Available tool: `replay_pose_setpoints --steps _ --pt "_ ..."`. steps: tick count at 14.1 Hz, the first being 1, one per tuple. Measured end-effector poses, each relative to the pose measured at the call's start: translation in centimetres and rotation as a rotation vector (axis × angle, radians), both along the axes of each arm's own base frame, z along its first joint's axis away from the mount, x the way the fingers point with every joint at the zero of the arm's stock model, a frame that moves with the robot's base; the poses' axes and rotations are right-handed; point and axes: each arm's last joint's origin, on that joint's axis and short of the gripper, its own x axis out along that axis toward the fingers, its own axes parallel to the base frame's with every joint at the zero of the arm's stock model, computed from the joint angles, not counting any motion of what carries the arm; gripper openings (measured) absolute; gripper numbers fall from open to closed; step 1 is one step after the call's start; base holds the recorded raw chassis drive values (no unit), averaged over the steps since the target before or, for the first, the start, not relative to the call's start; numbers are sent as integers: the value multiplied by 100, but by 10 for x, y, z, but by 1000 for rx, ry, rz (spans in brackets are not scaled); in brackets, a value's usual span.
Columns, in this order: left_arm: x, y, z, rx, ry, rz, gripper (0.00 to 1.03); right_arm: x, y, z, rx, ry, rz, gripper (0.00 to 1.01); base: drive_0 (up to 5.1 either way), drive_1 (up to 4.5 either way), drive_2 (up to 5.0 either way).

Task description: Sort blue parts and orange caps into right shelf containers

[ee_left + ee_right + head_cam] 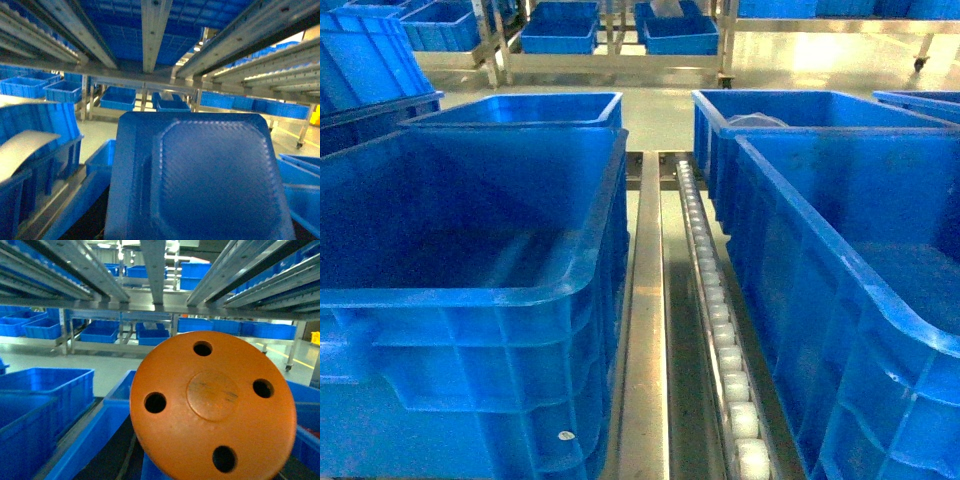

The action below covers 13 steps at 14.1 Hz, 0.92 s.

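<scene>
Facing the right wrist camera flat-on, an orange cap (212, 407) fills six o'clock; crates (470, 290) flank the roller rail (715, 330); grip unseen.

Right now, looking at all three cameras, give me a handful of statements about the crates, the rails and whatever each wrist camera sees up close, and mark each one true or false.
1. A roller track of small white rollers runs between the near-left crate and the near-right crate. True.
2. The near-left crate is piled full of orange caps. False: what shows of its inside is bare blue.
3. An orange cap with four round holes fills the right wrist view. True.
4. The left wrist view is filled by an orange disc. False: a blue part with a raised eight-sided panel sits there.
5. Both grippers show clearly in the head view. False: neither appears there.
</scene>
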Motion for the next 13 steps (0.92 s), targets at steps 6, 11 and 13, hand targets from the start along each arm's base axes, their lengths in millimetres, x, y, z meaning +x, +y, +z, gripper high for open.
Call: replay_pose_setpoints --steps 6,11,13 --pt "165 -11 -18 -40 310 -23 78 151 -6 -20 -5 309 -26 60 0 0 0" --pt "132 -9 -23 71 298 60 75 134 -5 -16 10 249 9 80 0 0 0" --pt "102 -3 -32 95 285 70 50 105 -4 -28 20 255 15 54 0 0 0"
